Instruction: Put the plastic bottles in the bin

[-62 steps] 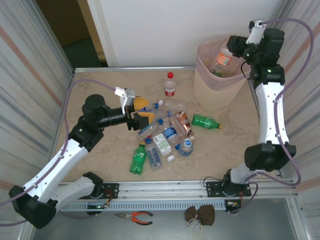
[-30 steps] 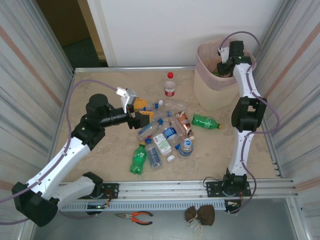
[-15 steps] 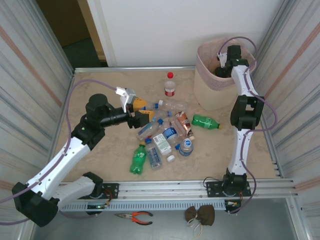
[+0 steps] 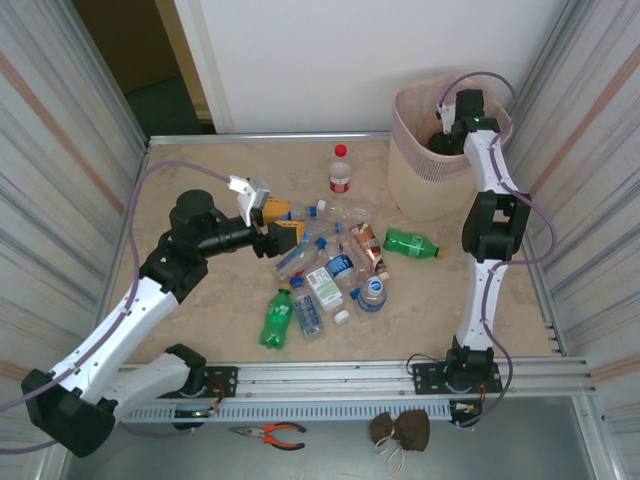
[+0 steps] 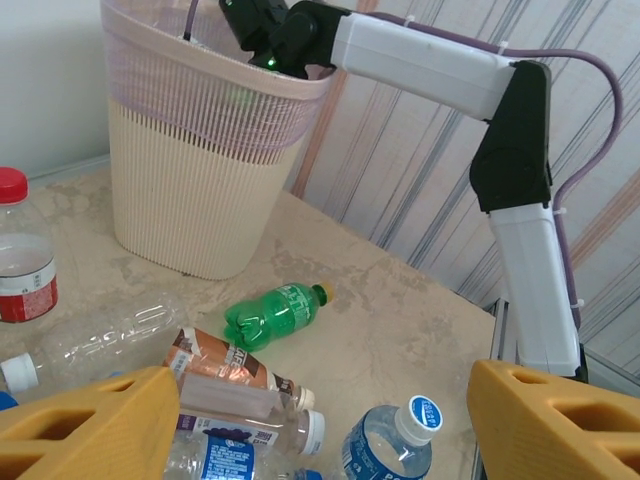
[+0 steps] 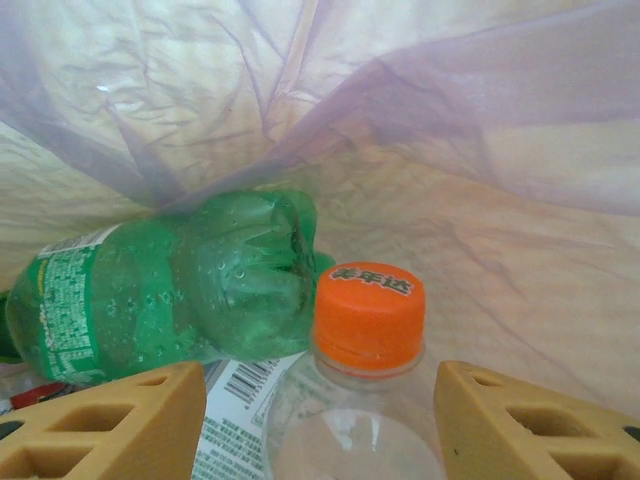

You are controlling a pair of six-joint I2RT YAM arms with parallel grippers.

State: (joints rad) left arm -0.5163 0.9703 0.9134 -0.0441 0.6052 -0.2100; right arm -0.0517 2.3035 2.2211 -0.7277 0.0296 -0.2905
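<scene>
Top view: my left gripper [image 4: 283,221], fingers apart, has the plastic bottles [image 4: 340,262] heaped near its 4 o'clock, so that arm's closer.

Left wrist: green bottle [image 5: 272,312] ahead lies crosswise, cap toward 3 o'clock.

Right wrist: right gripper [image 6: 320,385] is spread wide inside the bin [image 6: 480,130], straddling an orange-capped bottle [image 6: 370,315].

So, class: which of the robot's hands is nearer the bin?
Right. The right hand is down inside the bin; the left hand hovers by the bottle pile, well away from it.
</scene>
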